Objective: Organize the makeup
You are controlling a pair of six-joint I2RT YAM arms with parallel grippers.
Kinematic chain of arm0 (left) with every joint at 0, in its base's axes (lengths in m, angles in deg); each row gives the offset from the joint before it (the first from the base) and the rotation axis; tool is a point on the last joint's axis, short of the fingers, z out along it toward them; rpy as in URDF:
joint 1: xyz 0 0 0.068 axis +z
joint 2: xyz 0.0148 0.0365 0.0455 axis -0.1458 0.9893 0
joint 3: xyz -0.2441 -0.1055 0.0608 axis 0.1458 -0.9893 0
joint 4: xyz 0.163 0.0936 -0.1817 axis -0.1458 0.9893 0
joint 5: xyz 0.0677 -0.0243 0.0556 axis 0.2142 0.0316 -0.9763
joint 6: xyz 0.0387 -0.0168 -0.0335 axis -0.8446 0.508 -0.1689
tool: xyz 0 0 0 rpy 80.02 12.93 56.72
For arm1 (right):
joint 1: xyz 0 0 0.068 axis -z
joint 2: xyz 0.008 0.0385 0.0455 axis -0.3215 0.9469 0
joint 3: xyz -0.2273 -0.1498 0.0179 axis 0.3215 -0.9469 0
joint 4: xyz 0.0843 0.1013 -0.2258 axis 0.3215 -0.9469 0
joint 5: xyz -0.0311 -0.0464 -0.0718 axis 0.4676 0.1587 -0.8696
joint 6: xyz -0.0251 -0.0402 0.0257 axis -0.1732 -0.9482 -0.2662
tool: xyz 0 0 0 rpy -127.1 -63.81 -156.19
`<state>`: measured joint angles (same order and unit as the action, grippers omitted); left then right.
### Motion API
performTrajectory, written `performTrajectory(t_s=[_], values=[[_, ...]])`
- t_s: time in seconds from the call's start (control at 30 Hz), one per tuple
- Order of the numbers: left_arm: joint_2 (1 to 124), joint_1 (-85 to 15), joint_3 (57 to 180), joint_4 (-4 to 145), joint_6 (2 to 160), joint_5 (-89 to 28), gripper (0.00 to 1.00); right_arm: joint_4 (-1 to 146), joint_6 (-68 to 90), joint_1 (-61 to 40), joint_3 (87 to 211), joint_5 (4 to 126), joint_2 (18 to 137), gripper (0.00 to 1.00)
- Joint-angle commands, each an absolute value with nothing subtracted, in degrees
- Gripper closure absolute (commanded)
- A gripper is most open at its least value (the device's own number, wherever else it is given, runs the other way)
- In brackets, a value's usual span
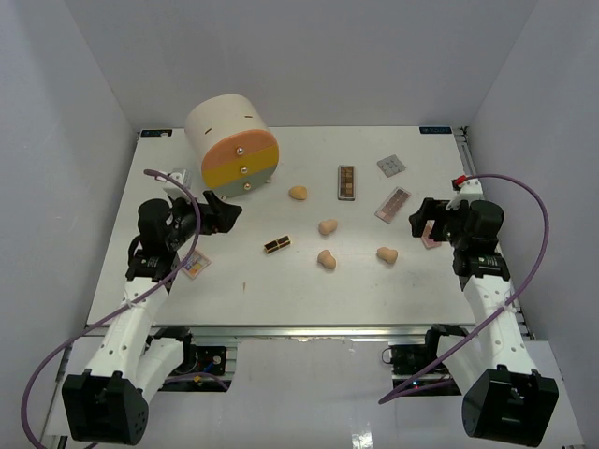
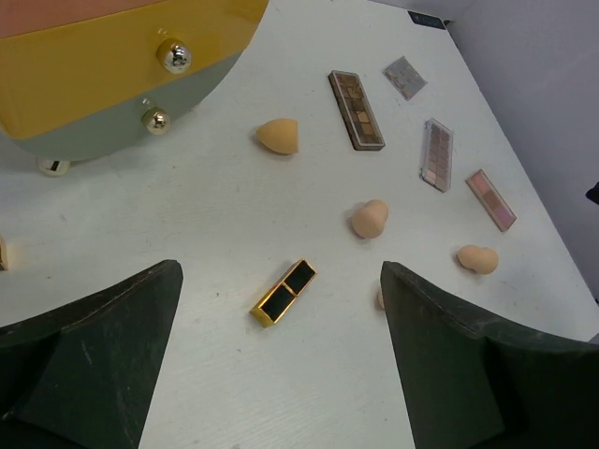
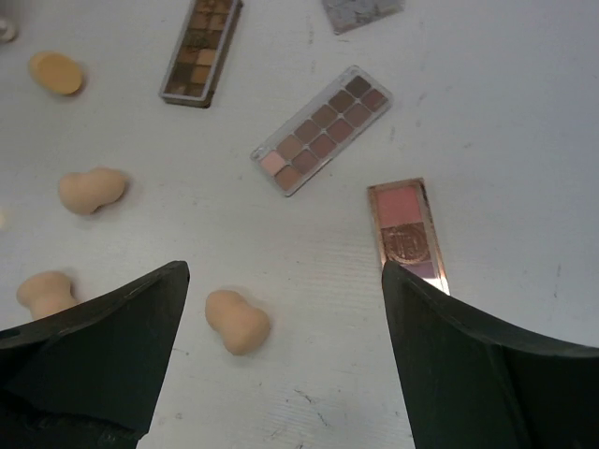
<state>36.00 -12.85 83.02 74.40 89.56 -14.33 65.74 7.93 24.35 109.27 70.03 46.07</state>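
Four tan sponges (image 1: 299,193) (image 1: 328,226) (image 1: 327,260) (image 1: 387,254) lie mid-table. A brown palette (image 1: 346,182), a mauve palette (image 1: 393,204), a grey palette (image 1: 391,165) and a pink palette (image 1: 430,238) lie at the right. The dark gold compact (image 1: 276,244) lies left of centre. My left gripper (image 1: 225,213) is open and empty, and the compact (image 2: 284,291) lies just ahead between its fingers. My right gripper (image 1: 421,220) is open and empty, with a sponge (image 3: 238,321) and the pink palette (image 3: 408,234) near its fingertips.
The round cream drawer unit (image 1: 229,140) with orange, yellow and green fronts stands at the back left, close to my left gripper. A small palette (image 1: 196,267) lies under the left arm. Grey walls close in three sides of the table.
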Motion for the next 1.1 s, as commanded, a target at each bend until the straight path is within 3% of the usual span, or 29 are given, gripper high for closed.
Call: performTrajectory(t_s=[0.0, 0.17, 0.33, 0.57, 0.9, 1.07], values=[[40.79, -17.72, 89.34, 76.71, 93.72, -13.1, 0.02, 68.83, -8.96, 24.24, 105.25, 89.41, 41.6, 0.1], [48.59, -30.38, 101.55, 85.87, 94.26, -28.72, 0.02, 66.6, -14.61, 24.14, 105.02, 97.1, 40.4, 0.1], [62.5, -35.76, 120.29, 98.87, 95.53, -43.23, 0.1, 63.35, -16.6, 24.11, 107.34, 97.98, 40.15, 0.1], [79.92, -39.91, 141.69, 111.52, 96.42, -62.82, 0.1, 63.48, -16.57, 24.11, 107.37, 98.22, 39.65, 0.1], [86.05, -40.25, 148.17, 114.3, 96.3, -78.49, 0.12, 64.22, -16.39, 24.11, 106.86, 98.51, 38.91, 0.1], [90.26, -39.12, 152.14, 113.75, 94.65, -79.51, 0.17, 64.32, -16.26, 24.11, 106.63, 97.97, 38.81, 0.1]])
